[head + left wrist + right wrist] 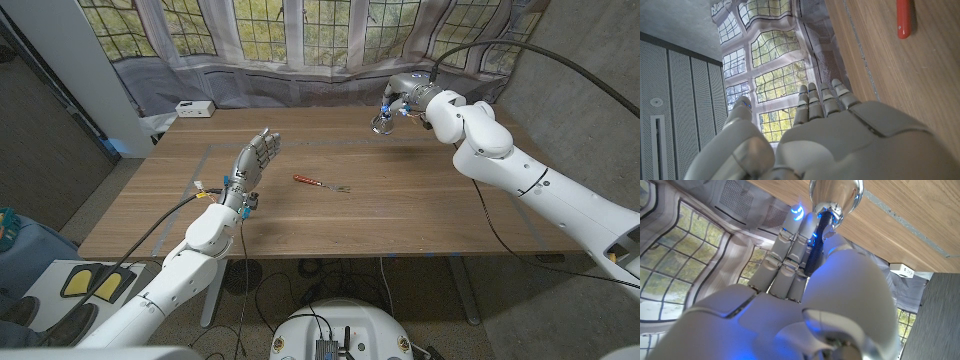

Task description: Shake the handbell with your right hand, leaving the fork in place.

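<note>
Broadly, the wooden table (400,215) spans the middle of the head view, with a patterned curtain across the top of the frame and a small white box (194,108) at the table's far left corner. The right arm enters from the lower right and reaches to the upper middle-right, where the right hand (405,98) has its fingers wrapped round the dark handle of the handbell (383,122). The bell's silver cup hangs mouth-down well above the table surface, as far as the head view shows; in the right wrist view the shiny cup (836,194) sits beyond the curled fingers (790,250).

The left hand (253,160) stands left of centre, fingers straight and apart, holding nothing; its wrist view shows the same spread fingers (821,100).

The fork (320,183), red-handled, lies at the centre of the frame, well apart from both hands, and its red handle (904,18) shows at the upper right of the left wrist view.

The shake seems to be the step in hand. It will likely go best with short wrist swings kept up in that upper-right area, the grip firm on the handle alone so the cup rings freely, and the arm's sweep held away from the centre so the fork is not brushed.
</note>
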Controlling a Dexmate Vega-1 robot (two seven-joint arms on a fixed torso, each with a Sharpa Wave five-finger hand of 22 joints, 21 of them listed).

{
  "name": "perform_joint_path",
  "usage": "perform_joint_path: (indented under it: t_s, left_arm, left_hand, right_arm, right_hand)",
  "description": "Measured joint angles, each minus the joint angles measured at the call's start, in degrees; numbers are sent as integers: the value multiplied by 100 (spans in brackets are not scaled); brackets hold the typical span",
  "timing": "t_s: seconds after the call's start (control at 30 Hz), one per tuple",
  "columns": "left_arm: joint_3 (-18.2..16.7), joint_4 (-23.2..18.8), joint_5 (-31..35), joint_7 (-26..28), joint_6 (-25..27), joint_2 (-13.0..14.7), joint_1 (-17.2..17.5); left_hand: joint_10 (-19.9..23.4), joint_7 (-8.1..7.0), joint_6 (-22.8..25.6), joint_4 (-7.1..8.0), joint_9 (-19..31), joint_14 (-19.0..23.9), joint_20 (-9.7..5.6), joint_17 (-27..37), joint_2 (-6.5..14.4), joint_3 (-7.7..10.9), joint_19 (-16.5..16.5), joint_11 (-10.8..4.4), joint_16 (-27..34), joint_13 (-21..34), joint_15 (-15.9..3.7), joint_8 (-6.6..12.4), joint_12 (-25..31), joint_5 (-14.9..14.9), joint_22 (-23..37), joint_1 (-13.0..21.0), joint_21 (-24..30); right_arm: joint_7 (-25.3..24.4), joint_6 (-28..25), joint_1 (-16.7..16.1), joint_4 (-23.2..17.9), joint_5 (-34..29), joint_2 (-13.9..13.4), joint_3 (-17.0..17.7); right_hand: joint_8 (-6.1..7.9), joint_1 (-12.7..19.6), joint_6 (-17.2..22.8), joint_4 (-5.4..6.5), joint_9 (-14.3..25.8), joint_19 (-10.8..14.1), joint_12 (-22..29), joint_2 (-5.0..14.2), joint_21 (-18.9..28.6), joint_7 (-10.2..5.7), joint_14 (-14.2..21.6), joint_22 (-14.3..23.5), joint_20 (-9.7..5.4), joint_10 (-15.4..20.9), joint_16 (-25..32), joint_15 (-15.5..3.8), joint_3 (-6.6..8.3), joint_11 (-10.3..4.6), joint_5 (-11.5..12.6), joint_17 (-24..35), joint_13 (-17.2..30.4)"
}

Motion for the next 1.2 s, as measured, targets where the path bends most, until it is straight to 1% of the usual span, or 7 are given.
perform_joint_path:
  t_s: [0.3, 0.37, 0.4, 0.53, 0.83, 1.03, 1.2]
  left_arm:
    - [-25, -17, -17, -22, -8, 32, 19]
    - [-30, -18, -22, -27, -10, 35, 21]
    - [-30, -18, -22, -27, -10, 36, 21]
    - [-31, -18, -30, -45, -12, 39, 22]
    - [-30, 21, -38, -76, -12, 35, -19]
    - [-12, 41, -39, -83, -12, 31, -55]
    - [2, 53, -30, -85, 17, 30, -88]
  left_hand:
    - [0, 0, 0, 0, 0, 0, 0, 0, 0, 0, 0, 0, 0, 0, 0, 0, 0, 0, 0, 0, 0]
    - [0, 0, 0, 0, 0, 0, 0, 0, 0, 0, 0, 0, 0, 0, 0, 0, 0, 0, 0, 0, 0]
    - [0, 0, 0, 0, 0, 0, 0, 0, 0, 0, 0, 0, 0, 0, 0, 0, 0, 0, 0, 0, 0]
    - [0, 0, 0, 0, 0, 0, 0, 0, 0, 0, 0, 0, 0, 0, 0, 0, 0, 0, 0, 0, 0]
    - [0, 0, 0, 0, 0, 0, 0, 0, 0, 0, 0, 0, 0, 0, 0, 0, 0, 0, 0, 0, 0]
    - [0, 0, 0, 0, 0, 0, 0, 0, 0, 0, 0, 0, 0, 0, 0, 0, 0, 0, 0, 0, 0]
    - [0, 0, 0, 0, 0, 0, 0, 0, 0, 0, 0, 0, 0, 0, 0, 0, 0, 0, 0, 0, 0]
  right_arm:
    - [264, 8, 263, 311, -144, 181, -225]
    - [334, 6, 345, 431, -177, 252, -300]
    - [361, 7, 350, 437, -187, 256, -304]
    - [429, 9, 467, 609, -211, 362, -396]
    - [518, 53, 707, 1023, -233, 592, -616]
    - [537, 94, 811, 1231, -234, 689, -719]
    - [540, 109, 925, 1505, -195, 798, -830]
  right_hand:
    - [0, -1, 0, 0, -13, 0, -21, -1, 44, 0, 0, 1, 0, 7, 0, 0, 0, -7, -3, 0, 0]
    - [0, -19, 0, 0, -13, 1, -22, -19, 44, 0, 0, 1, 0, 7, 0, 0, 0, -7, -3, 0, 5]
    - [0, -22, 0, 0, -13, 1, -23, -22, 44, 0, 0, 0, 0, 7, 0, 0, 0, -7, -4, 0, 124]
    - [0, -22, 0, -1, -13, 1, -35, -22, 83, -1, 0, 1, 0, 7, 0, 0, -1, -7, -4, 0, 129]
    - [0, -20, -1, -7, -13, 1, -46, -21, 83, -1, -1, 1, 0, 7, 1, 1, -7, -7, -4, 0, 131]
    - [0, -12, -1, -7, -13, -42, -64, -12, 129, -1, -1, 2, 21, 7, 1, 1, -7, -8, -19, 1, 134]
    - [0, -11, -1, -8, -13, -41, -67, -11, 133, -1, -1, 1, 21, 7, 1, 1, -8, -8, 2, 1, 134]
